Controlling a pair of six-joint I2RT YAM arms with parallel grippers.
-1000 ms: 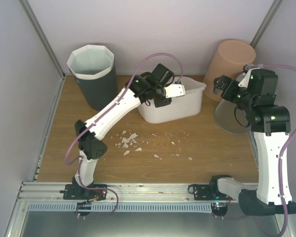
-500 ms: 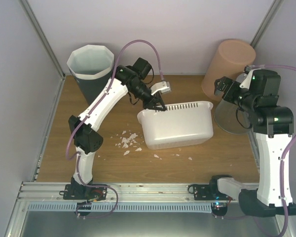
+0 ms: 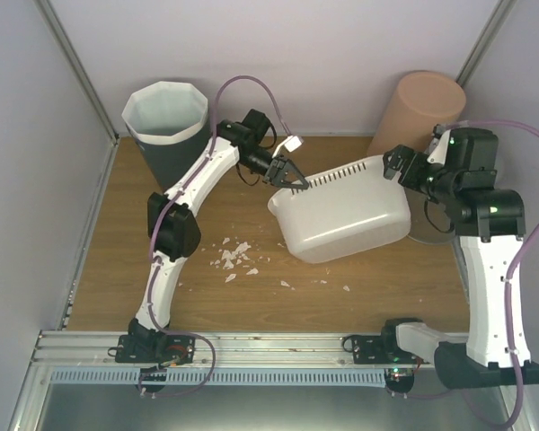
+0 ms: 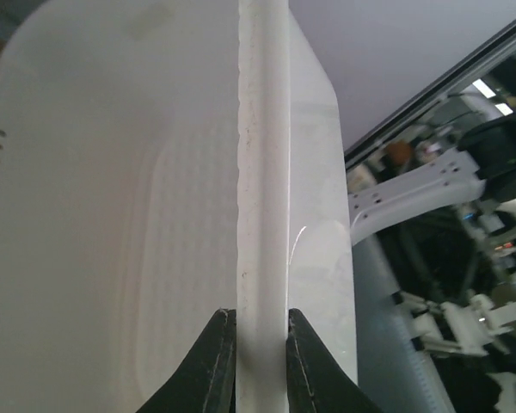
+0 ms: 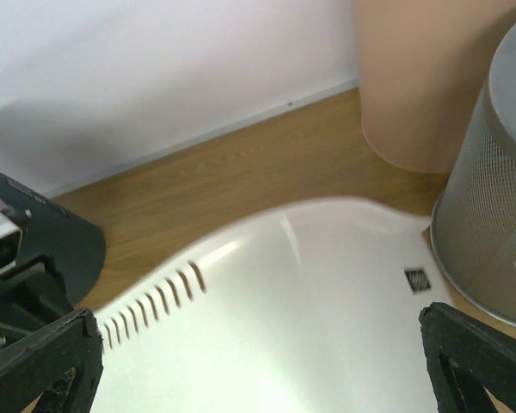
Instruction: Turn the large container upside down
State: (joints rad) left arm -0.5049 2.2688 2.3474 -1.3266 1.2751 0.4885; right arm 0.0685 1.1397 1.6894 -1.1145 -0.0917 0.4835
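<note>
one smooth white plastic tub (image 3: 341,220), rim pinched by left claw (image 4: 260,320).

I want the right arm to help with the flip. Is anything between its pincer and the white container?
Nothing visible does. The right pincer hangs open at the right end of the white container, with only air between them. The left pincer is clamped on its rim.

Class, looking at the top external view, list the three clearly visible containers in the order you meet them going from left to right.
dark bin with a white liner → large white container, tilted → peach bin
</note>
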